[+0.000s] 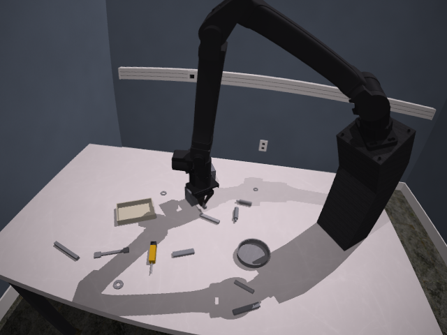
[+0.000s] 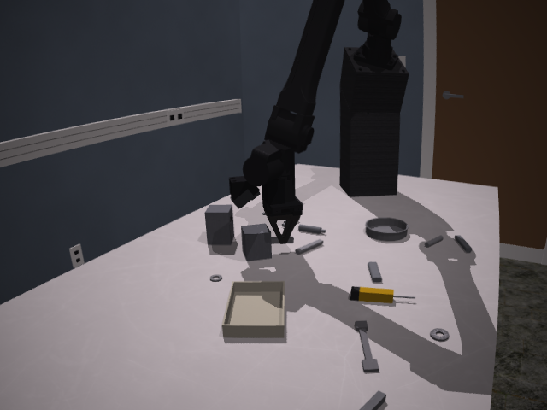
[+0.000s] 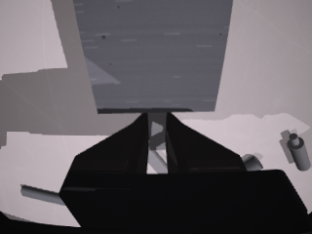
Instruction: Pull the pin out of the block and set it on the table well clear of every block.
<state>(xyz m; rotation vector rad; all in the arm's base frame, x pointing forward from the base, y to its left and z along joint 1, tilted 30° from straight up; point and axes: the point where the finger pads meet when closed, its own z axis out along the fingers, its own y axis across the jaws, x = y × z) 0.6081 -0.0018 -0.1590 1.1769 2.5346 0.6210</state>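
The pin [image 1: 199, 209] [image 2: 289, 240] [image 3: 157, 124] is at the near block's side, left of centre in the top view; the claw [image 1: 204, 206] [image 2: 283, 241] [image 3: 157, 118] is closed on it. In the wrist view it shows between the fingers, below the lower edge of the grey block [image 1: 191, 196] [image 2: 255, 243] [image 3: 156, 58]. The hole is hidden, so how deep the pin sits cannot be told.

The block stands upright, partly behind the claw in the top view. The taller block [image 1: 213, 171] [image 2: 219, 225] is mostly covered by the arm there, but plain at the exterior view's centre left. A slim grey bar [image 1: 209, 218] [image 2: 309, 246] lies near the claw; in the wrist view the claw's dark body cuts off the parts beneath. Farther out, a beige tray [image 1: 135, 220] [image 2: 254, 330] sits lower centre in the exterior view, where another grey bar [image 2: 373, 401] is cropped by the bottom edge.
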